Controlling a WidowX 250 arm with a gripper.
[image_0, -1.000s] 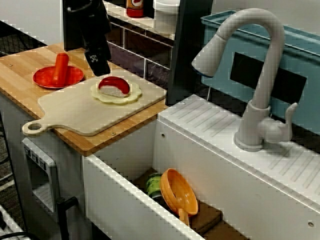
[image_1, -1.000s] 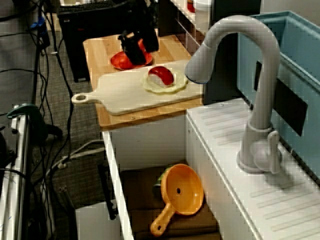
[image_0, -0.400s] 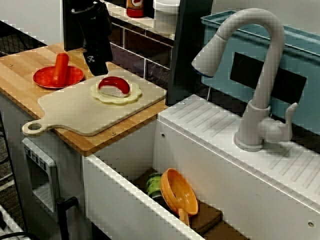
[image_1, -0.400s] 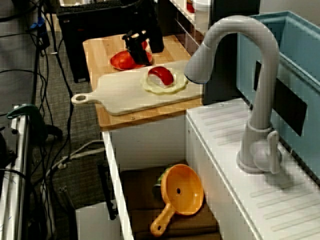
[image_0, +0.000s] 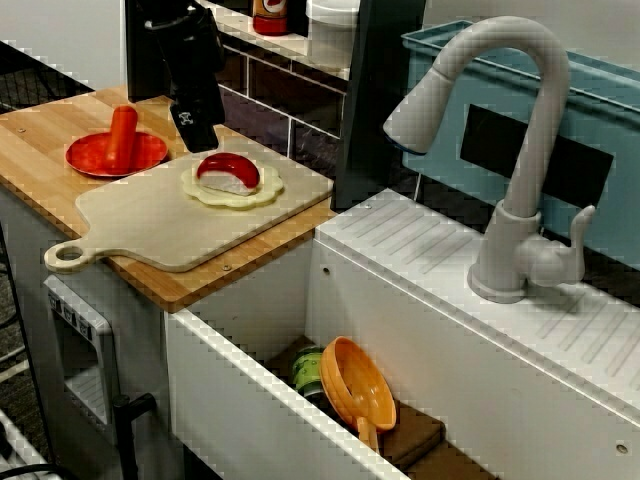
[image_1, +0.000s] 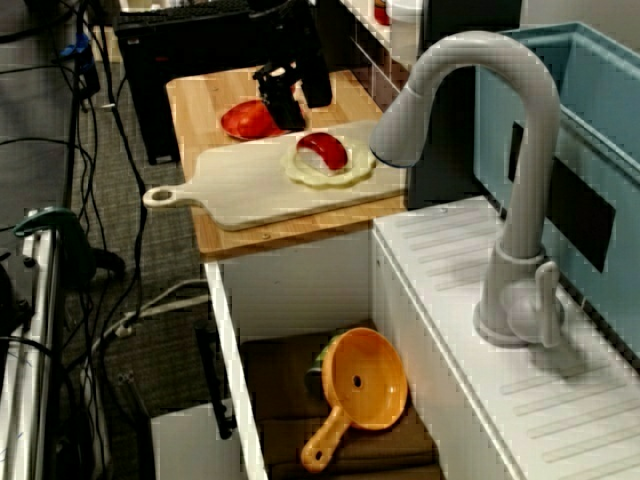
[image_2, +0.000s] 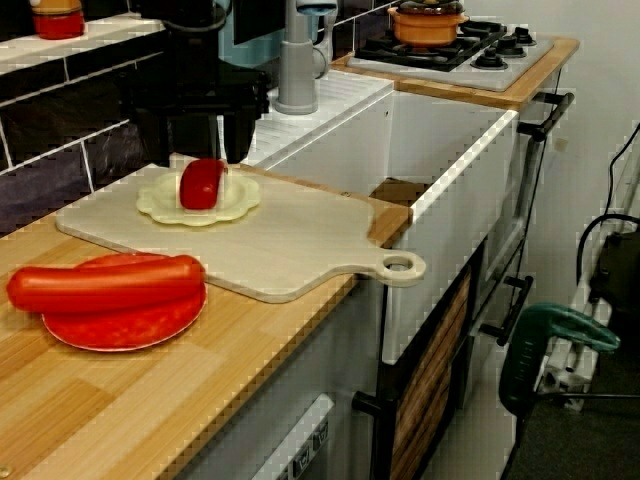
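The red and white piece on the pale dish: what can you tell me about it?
The red and white piece looks like glossy toy plastic: a rounded red top over a white base. It lies on a pale scalloped dish on a light wooden cutting board, at the end opposite its handle. The black gripper hangs close beside it, apparently not touching.

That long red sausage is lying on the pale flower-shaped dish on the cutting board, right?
No. The long red sausage lies on the round red plate, on the wooden counter beside the cutting board, as the low view along the counter shows.
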